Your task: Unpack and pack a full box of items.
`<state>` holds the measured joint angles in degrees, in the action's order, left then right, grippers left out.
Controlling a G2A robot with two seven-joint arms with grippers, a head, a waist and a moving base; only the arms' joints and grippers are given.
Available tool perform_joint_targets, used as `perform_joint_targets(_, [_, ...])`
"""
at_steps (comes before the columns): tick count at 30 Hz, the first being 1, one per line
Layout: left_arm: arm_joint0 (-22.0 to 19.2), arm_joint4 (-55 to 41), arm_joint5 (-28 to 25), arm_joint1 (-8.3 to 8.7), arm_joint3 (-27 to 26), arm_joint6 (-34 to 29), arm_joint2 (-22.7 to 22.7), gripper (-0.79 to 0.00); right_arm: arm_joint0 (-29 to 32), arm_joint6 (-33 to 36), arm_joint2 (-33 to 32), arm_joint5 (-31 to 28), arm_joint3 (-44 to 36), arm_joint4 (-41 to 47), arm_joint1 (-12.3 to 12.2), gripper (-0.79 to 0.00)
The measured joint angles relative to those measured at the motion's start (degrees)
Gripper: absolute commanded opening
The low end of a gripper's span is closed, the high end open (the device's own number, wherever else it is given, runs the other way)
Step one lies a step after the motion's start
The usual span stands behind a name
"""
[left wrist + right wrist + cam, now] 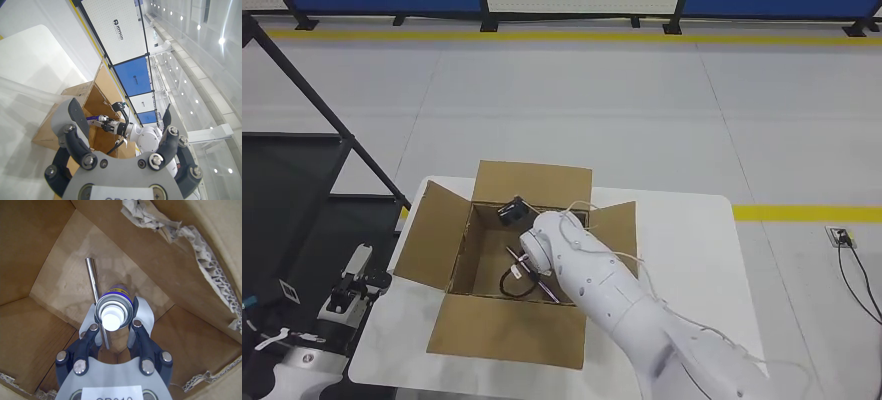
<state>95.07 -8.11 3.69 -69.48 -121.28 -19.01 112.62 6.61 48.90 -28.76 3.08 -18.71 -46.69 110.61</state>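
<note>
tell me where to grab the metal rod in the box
Grip the rod on the bare stretch beyond the can, straight down from above, jaws across its width. It seems to lie flat on the box floor, thin and round, and the right gripper, shut on the can, covers its middle.

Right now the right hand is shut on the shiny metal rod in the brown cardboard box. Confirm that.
Not right: the right hand is shut on the purple spray can with a white nozzle. The shiny metal rod lies ungripped on the floor of the brown cardboard box. The right wrist view shows it.
</note>
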Motion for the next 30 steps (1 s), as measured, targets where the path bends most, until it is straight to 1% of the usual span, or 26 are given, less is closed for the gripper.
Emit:
perform_joint_targets(2, [0.0,0.0,0.0,0.0,0.0,0.0,0.0,0.0,-0.15,-0.28,-0.14,-0.37,1.01,0.17,0.47,-0.517])
perform_joint_targets(4, [0.0,0.0,0.0,0.0,0.0,0.0,0.0,0.0,-0.3,-0.62,-0.38,-0.74,1.85,0.49,0.8,-0.474])
perform_joint_targets(5, [0.0,0.0,0.0,0.0,0.0,0.0,0.0,0.0,-0.43,-0.82,-0.51,-0.95,2.38,0.58,0.98,-0.422])
perform_joint_targets(6, [0.0,0.0,0.0,0.0,0.0,0.0,0.0,0.0,-0.51,-0.97,-0.59,-1.07,2.73,0.62,1.1,-0.4])
perform_joint_targets(7, [0.0,0.0,0.0,0.0,0.0,0.0,0.0,0.0,-0.58,-1.13,-0.69,-1.2,3.03,0.67,1.22,-0.36])
perform_joint_targets(8, [0.0,0.0,0.0,0.0,0.0,0.0,0.0,0.0,-0.66,-1.35,-0.82,-1.36,3.41,0.76,1.36,-0.296])
perform_joint_targets(11, [0.0,0.0,0.0,0.0,0.0,0.0,0.0,0.0,-0.8,-1.65,-1.12,-1.64,4.06,0.86,1.67,-0.209])
perform_joint_targets(13, [0.0,0.0,0.0,0.0,0.0,0.0,0.0,0.0,-0.87,-1.72,-1.19,-1.59,4.17,0.7,1.85,-0.166])
perform_joint_targets(20, [0.0,0.0,0.0,0.0,0.0,0.0,0.0,0.0,-1.46,-2.7,-1.47,-1.18,2.5,-0.44,2.3,-0.083])
perform_joint_targets(24, [0.0,0.0,0.0,0.0,0.0,0.0,0.0,0.0,-2.17,-3.41,-2.47,-1.5,0.13,-0.28,1.92,0.0])
perform_joint_targets(28, [0.0,0.0,0.0,0.0,0.0,0.0,0.0,0.0,-1.97,-3.36,-3.4,-2.16,-3.65,-1.19,0.86,0.0])
perform_joint_targets(30, [0.0,0.0,0.0,0.0,0.0,0.0,0.0,0.0,-1.18,-3.33,-4.0,-2.04,-6.99,-2.12,-0.05,0.0])
